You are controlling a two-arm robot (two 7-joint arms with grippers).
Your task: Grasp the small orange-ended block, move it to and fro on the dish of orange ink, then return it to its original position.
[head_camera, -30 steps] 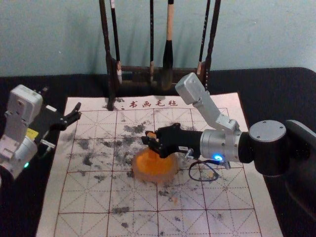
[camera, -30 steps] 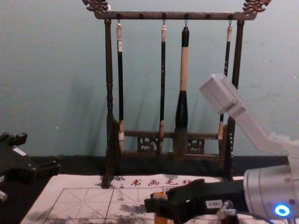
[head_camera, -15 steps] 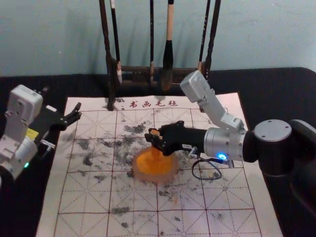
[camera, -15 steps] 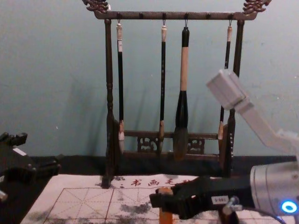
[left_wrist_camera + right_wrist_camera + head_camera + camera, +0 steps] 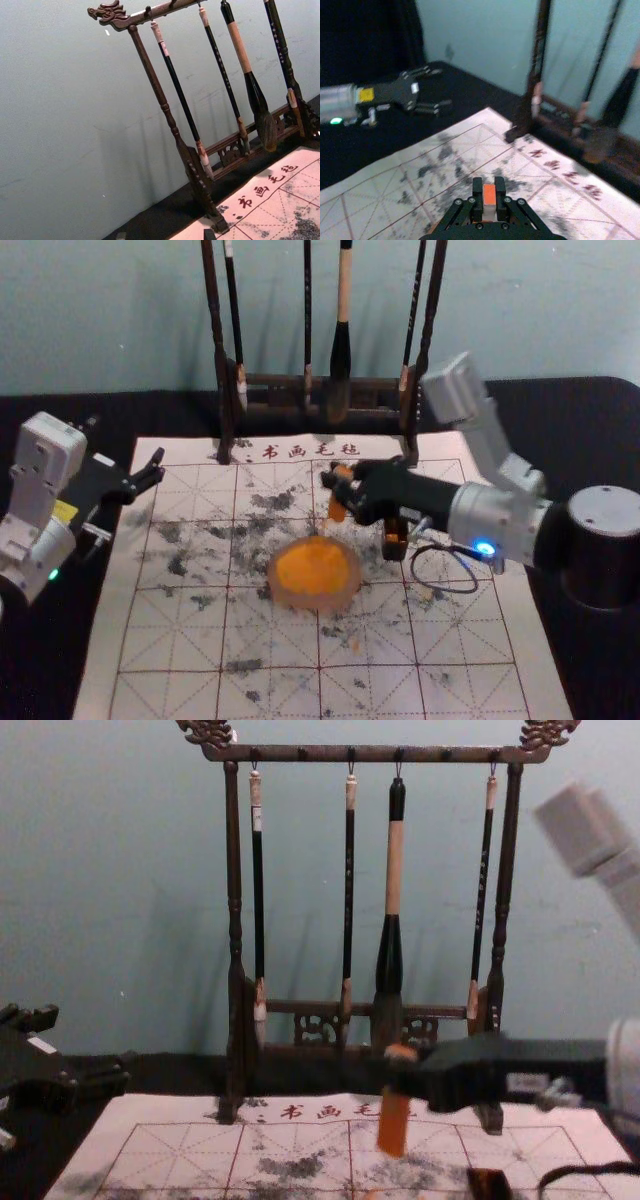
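Note:
My right gripper (image 5: 342, 478) is shut on the small block (image 5: 338, 506), holding it above the felt beyond the far right rim of the dish of orange ink (image 5: 314, 602). In the chest view the block (image 5: 394, 1124) hangs down from the right gripper (image 5: 402, 1070), slightly tilted, its lower part orange. In the right wrist view the block's orange end (image 5: 489, 194) is pinched between the fingers of the right gripper (image 5: 489, 201). My left gripper (image 5: 155, 468) is parked open at the left edge of the felt; the left wrist view catches the left gripper's (image 5: 165, 235) separated tips.
A small dark holder (image 5: 395, 539) stands under the right arm, right of the dish. The brush rack (image 5: 225, 410) with several hanging brushes rises behind the ink-stained felt (image 5: 180, 640). A cable loops below the right wrist.
The right gripper has lifted the block up from over the dish and carried it right and away toward the rack. The dark holder has come into fuller view. The left arm has stayed still.

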